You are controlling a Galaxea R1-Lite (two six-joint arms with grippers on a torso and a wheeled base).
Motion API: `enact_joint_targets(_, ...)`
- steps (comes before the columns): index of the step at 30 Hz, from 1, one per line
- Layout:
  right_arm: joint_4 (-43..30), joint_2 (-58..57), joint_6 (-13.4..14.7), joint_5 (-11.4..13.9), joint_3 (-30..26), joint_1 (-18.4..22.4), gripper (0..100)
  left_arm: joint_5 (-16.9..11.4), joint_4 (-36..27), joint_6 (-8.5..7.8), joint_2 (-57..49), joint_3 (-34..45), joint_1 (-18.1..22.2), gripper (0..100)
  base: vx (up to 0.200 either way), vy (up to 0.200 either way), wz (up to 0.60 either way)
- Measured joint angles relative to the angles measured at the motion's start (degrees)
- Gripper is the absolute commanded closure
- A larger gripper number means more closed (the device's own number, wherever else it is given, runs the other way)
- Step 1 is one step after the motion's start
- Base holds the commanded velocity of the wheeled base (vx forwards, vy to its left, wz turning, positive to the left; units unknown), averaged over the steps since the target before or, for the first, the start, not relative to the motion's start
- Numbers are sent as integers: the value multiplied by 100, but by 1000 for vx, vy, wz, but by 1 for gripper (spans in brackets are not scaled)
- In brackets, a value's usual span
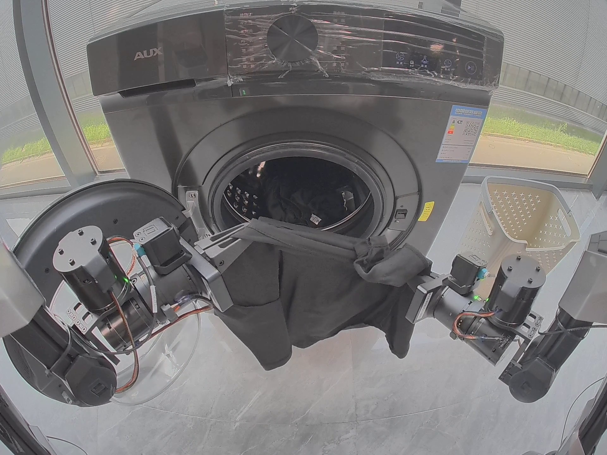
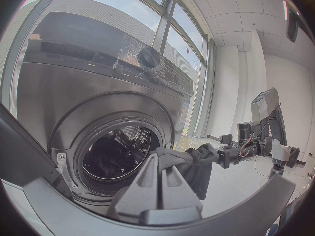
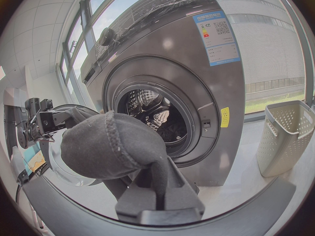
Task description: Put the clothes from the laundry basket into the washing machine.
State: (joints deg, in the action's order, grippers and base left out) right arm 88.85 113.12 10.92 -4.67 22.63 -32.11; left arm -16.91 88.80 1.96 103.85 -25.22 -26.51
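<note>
laundry in mid-transfer. holds a dark grey, soft cloth garment spread between both tools, just in front of the round open mouth of the dark grey front-loading washing machine. keeps the top edge taut and about level with the lower lip of that opening, likely so the cloth clears the rim and goes in as one piece rather than snagging. lets the rest hang loose toward the pale tiled floor.

left tool clamped on one corner, fingers pressed together over the fabric. right tool closed on a bunched fold at the other end, with cloth draped over its tip. both arms stretched forward at about the same height, wrists turned inward toward each other, the left one just beside the swung-open round door.

more dark clothing lying inside the drum. cream perforated plastic laundry basket on the floor at the machine's right, near the right arm. cannot tell what remains inside it. next move probably calls for carrying both ends forward into the drum before letting go.
</note>
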Motion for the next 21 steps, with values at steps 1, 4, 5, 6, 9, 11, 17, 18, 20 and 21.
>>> enact_joint_targets(1, -2, 0, 2, -50, 52, 2, 100, 0, 2, 0, -11, 6, 2, 100, 0, 0, 0)
enact_joint_targets(4, -6, -2, 5, -211, 240, 11, 100, -2, 10, -11, -35, 50, 9, 100, 0, 0, 0)
enact_joint_targets(5, -6, -2, 7, -252, 312, 11, 100, -4, 11, -18, -40, 76, 11, 100, 0, 0, 0)
enact_joint_targets(6, -9, -9, 10, -290, 397, 15, 100, -4, 13, -41, -41, 108, 17, 100, 0, 0, 0)
enact_joint_targets(9, -11, -28, 11, -307, 483, 22, 100, 0, 16, -55, -41, 144, 28, 100, 0, 0, 0)
enact_joint_targets(11, -9, -52, 13, -305, 521, 20, 100, 11, 18, -63, -35, 155, 34, 100, 0, 0, 0)
enact_joint_targets(17, -6, -94, 13, -302, 575, 15, 100, 22, 16, -60, -22, 166, 39, 100, 0, 0, 0)
enact_joint_targets(18, -6, -96, 16, -305, 577, 15, 100, 22, 13, -49, -21, 166, 41, 100, 0, 0, 0)
enact_joint_targets(20, -5, -99, 21, -302, 577, 15, 100, 24, 11, -29, -21, 163, 44, 100, 0, 0, 0)
enact_joint_targets(21, 0, -101, 21, -302, 575, 13, 100, 22, 10, -18, -21, 157, 44, 100, 0, 0, 0)
